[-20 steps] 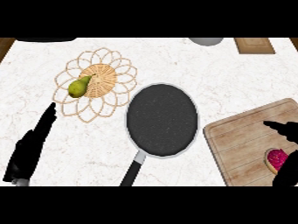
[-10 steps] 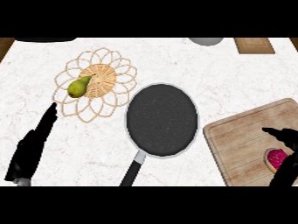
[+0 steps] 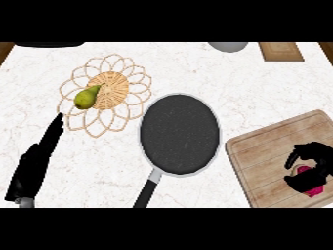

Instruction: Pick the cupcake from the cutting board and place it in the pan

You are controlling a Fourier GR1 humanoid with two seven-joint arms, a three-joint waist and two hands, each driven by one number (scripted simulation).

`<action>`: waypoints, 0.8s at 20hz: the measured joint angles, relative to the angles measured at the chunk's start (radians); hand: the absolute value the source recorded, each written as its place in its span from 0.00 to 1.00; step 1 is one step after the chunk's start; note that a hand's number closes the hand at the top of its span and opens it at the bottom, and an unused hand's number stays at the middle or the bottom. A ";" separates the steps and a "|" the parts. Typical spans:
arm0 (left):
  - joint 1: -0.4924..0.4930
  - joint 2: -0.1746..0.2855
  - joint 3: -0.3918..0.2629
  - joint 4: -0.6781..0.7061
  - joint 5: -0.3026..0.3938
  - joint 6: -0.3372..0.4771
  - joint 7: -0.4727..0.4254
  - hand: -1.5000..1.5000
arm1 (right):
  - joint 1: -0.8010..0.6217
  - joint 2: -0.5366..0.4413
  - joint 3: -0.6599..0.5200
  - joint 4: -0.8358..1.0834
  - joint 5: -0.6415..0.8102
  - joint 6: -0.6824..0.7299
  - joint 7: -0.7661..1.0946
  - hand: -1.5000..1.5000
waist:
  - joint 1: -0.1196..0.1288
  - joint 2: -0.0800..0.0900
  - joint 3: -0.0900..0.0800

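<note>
Over the last second our right hand (image 3: 320,161) has come down from just above the pink cupcake (image 3: 303,170) and curled its fingers and thumb round it, so only slivers of pink now show between the black fingers. The cupcake has not shifted: it sits near the lower right corner of the light wooden cutting board (image 3: 270,146), and we cannot tell whether it has left the surface yet. We judge the grasp made and the lift and carry yet to do. Nothing else has moved. The round black frying pan (image 3: 179,134) lies just left of the board, its rim close to the board's left edge and its dark handle (image 3: 147,190) running down toward us, so our way in is a short sweep leftward over that edge. The cupcake must rise enough to clear the pan's rim before it goes down on the speckled base, which has room to spare. The board's right part runs off the view, so we cannot judge the space on that side. Our left hand (image 3: 35,163) rests with straight fingers on the white marble counter (image 3: 197,73) at the lower left, well apart from the pan. Beyond it the flower-shaped woven wicker mat (image 3: 114,88) carries a yellow-green pear (image 3: 87,96), outside the cupcake's path.
</note>
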 measured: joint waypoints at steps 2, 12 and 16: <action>-0.005 -0.007 0.007 0.020 -0.004 -0.004 -0.015 0.50 | 0.019 0.012 -0.019 -0.006 0.000 -0.003 -0.023 1.00 | 0.000 -0.001 -0.001; 0.008 -0.024 0.032 0.028 -0.022 -0.019 -0.032 0.50 | 0.193 0.057 0.005 -0.227 0.196 -0.145 -0.017 1.00 | -0.011 0.000 0.007; 0.035 -0.026 0.033 0.005 -0.025 -0.016 -0.033 0.50 | 0.275 0.025 0.027 -0.347 0.386 -0.261 -0.005 1.00 | -0.018 -0.002 0.011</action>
